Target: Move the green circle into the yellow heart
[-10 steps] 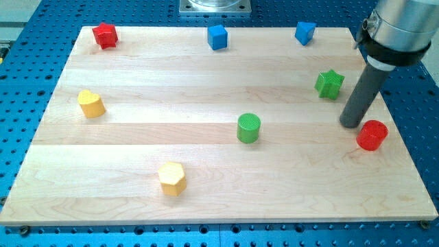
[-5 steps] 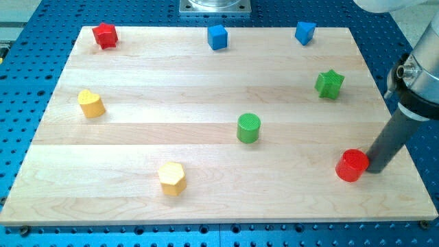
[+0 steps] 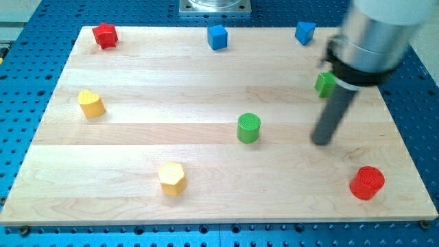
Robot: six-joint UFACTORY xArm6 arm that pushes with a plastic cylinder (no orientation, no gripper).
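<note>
The green circle (image 3: 249,127) stands near the middle of the wooden board (image 3: 137,151). The yellow heart (image 3: 90,103) sits near the board's left edge, far from the circle. My tip (image 3: 321,140) rests on the board to the right of the green circle, with a clear gap between them. The rod rises up and to the right and hides part of the green star (image 3: 325,84).
A red circle (image 3: 367,182) lies at the lower right. A yellow hexagon (image 3: 172,178) lies at the lower left of centre. A red star (image 3: 105,34) and a blue cube and a blue triangle line the top edge.
My tip moved from the right edge by the red circle up and left toward the green circle. The red circle ended up lower right of where it began. The green circle has not moved.
</note>
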